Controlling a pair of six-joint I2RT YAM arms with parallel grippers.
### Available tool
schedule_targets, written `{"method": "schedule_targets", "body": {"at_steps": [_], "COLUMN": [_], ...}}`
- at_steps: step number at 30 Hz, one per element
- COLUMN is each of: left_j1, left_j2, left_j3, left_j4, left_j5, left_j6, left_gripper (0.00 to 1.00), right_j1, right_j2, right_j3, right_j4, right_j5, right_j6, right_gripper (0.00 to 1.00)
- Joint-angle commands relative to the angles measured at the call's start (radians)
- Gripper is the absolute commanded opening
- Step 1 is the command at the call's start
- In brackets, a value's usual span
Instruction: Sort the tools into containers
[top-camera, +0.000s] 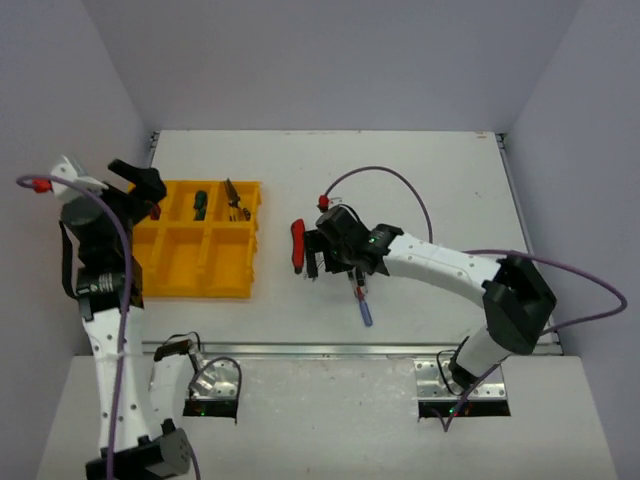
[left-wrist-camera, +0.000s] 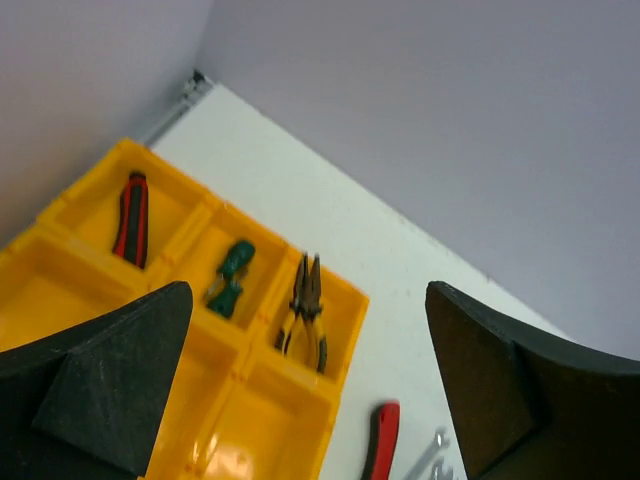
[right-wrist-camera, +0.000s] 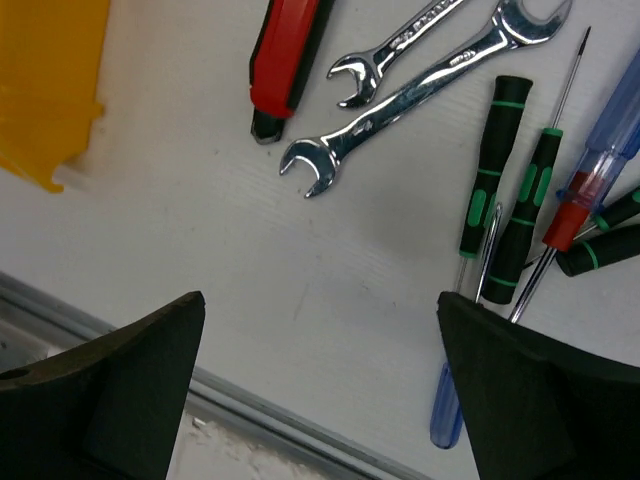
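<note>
The right gripper (right-wrist-camera: 320, 350), open and empty like the left gripper (left-wrist-camera: 308, 340), hung nearer the larger wrench (right-wrist-camera: 420, 95), lying ahead of its fingers (right-wrist-camera: 110, 390), axis diagonal.

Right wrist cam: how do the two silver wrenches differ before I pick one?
The longer wrench is thicker, both open ends visible; the shorter wrench is slimmer, its far end cut off by the frame. The shorter wrench lies beside the red-handled knife, the longer wrench nearer the screwdrivers. Both are silver, flat on the table, roughly parallel.
</note>
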Motion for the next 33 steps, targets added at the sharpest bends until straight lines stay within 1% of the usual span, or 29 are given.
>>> {"method": "schedule_targets", "body": {"at_steps": [1,3,4,7,8,11,13,17,21,22,25,28,29,31,32,33], "left_j1": [-0.023,-0.059,-0.07,-0.117,-0.133,-0.148,-0.152,-0.157,-0.161,-0.162,-0.164,-0.167,-0.168,-0.168,-0.168,-0.168], "left_j2": [-0.199,-0.284,-0.326,-0.36,-0.366,-0.358,-0.361,-0.379,-0.381,-0.381,-0.378,-0.375,-0.372,-0.358,-0.35,-0.331], "left_j3": [-0.207,-0.257,-0.271,-0.278,-0.275,-0.282,-0.289,-0.3,-0.306,-0.308,-0.308,-0.309,-0.309,-0.307,-0.306,-0.301], "left_j4": [-0.08,-0.088,-0.09,-0.099,-0.098,-0.095,-0.091,-0.077,-0.067,-0.067,-0.067,-0.066,-0.062,-0.057,-0.056,-0.055], "left_j5": [0.177,0.141,0.121,0.076,0.068,0.087,0.102,0.117,0.128,0.13,0.134,0.147,0.154,0.175,0.187,0.209], "left_j6": [0.032,0.035,0.038,0.036,0.036,0.036,0.036,0.034,0.034,0.034,0.036,0.036,0.036,0.039,0.039,0.042], "left_gripper": [1.0,1.0,1.0,1.0,1.0,1.0,1.0,1.0,1.0,1.0,1.0,1.0,1.0,1.0,1.0,1.0], "right_j1": [0.035,0.035,0.037,0.037,0.037,0.035,0.035,0.035,0.032,0.029,0.021,0.016,0.015,0.015,0.016,0.016], "right_j2": [0.237,0.399,0.454,0.634,0.677,0.743,0.768,0.796,0.822,0.831,0.854,0.848,0.835,0.806,0.802,0.767], "right_j3": [0.3,0.469,0.529,0.686,0.724,0.804,0.827,0.836,0.842,0.845,0.849,0.835,0.83,0.812,0.799,0.776], "right_j4": [-0.034,-0.121,-0.148,-0.235,-0.258,-0.271,-0.28,-0.276,-0.264,-0.259,-0.248,-0.219,-0.21,-0.185,-0.181,-0.148], "right_j5": [0.163,0.197,0.199,0.211,0.223,0.241,0.259,0.291,0.277,0.252,0.221,0.185,0.175,0.157,0.146,0.132], "right_j6": [0.023,0.017,0.017,0.02,0.028,0.042,0.054,0.066,0.054,0.049,0.044,0.031,0.025,0.002,-0.001,-0.026], "right_gripper": [0.94,0.89,0.87,0.79,0.78,0.74,0.71,0.7,0.68,0.65,0.47,0.22,0.18,0.15,0.11,0.04]}}
